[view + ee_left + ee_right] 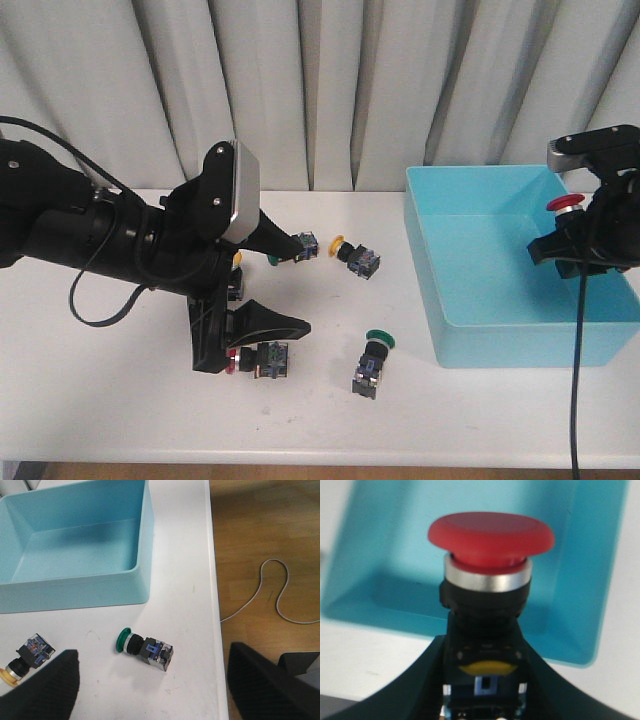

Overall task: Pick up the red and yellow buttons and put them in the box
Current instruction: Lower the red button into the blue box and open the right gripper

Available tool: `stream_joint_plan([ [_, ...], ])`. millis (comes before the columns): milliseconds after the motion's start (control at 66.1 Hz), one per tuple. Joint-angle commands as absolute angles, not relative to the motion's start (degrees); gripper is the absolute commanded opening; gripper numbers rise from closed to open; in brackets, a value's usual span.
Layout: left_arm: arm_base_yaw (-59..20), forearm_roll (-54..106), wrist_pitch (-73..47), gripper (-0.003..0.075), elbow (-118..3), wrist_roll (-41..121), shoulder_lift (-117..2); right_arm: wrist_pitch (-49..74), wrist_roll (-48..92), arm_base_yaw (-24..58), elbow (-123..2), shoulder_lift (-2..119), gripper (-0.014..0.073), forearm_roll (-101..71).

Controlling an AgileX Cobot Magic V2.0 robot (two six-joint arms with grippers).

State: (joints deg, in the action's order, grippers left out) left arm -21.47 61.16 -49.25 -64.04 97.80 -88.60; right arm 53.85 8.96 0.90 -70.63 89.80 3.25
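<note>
Two arms are in view over the white table (120, 400). The right fingers (485, 680) pinch a red button (491, 535) by its black body, cap up, held above the box (470, 260) near its right wall. The left fingers (285, 285) are spread wide, high over the table left of the box. Between and around them lie several buttons: a yellow button (354, 254) on its side near the upper finger, a green one (278, 258) at that fingertip, another red one (250, 358) under the lower finger, and a green button (144, 646) lying alone near the box's front corner.
</note>
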Motion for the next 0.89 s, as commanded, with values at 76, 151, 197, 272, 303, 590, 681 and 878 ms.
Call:
stream_joint_plan([
  [76,-21.6,64.3,-49.4,0.0578,-66.0,97.5,-86.6,59.0,5.7,0.2,-81.0,98.9,0.0209,5.5],
  [151,-21.6,64.3,-50.0,0.0578,-66.0,97.5,-86.6,61.3,5.7,-1.1,-84.7,103.7,0.0209,2.9],
  [197,-21.6,64.3,-50.5,0.0578,-66.0,97.5,-86.6,62.2,5.9,-2.0,-87.1,106.1,0.0209,1.3],
  [272,-21.6,64.3,-51.3,0.0578,-66.0,97.5,-86.6,62.9,6.8,-2.8,-90.3,109.8,0.0209,-0.9],
  [303,-21.6,64.3,-51.5,0.0578,-66.0,97.5,-86.6,62.9,7.2,-2.8,-91.5,111.2,0.0209,-0.9],
  [590,-21.6,64.3,-52.5,0.0578,-66.0,97.5,-86.6,60.5,7.6,-2.6,-94.9,119.2,0.0215,-1.0],
  [681,-21.6,64.3,-52.5,0.0578,-66.0,97.5,-86.6,60.5,7.6,-2.6,-94.9,120.7,0.0217,-1.0],
  [878,-21.6,64.3,-52.5,0.0578,-66.0,97.5,-86.6,60.5,7.6,-2.6,-94.9,122.0,0.0229,-0.9],
])
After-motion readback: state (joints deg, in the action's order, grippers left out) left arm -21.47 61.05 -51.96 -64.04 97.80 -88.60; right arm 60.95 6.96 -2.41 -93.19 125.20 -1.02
